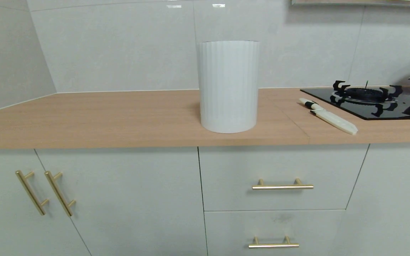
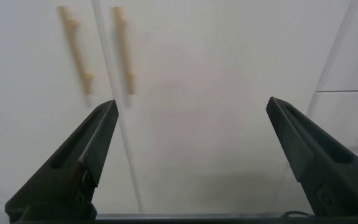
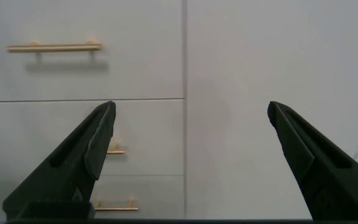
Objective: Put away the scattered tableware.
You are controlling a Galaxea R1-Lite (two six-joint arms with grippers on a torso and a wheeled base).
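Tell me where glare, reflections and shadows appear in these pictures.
Head view: two bright glare spots on the wall tiles at the top; the white container throws a soft shadow on the countertop on its left; the black hob mirrors the burner support. Right wrist view: the long drawer handle casts a faint shadow on the drawer front.

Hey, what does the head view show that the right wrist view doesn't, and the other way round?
Head view alone: the counter with a white ribbed holder, a knife lying by the stove, and two door handles on the left cabinet. Right wrist view alone: the right end effector, open, facing the cabinet fronts. Both share the white drawer fronts with gold drawer handles.
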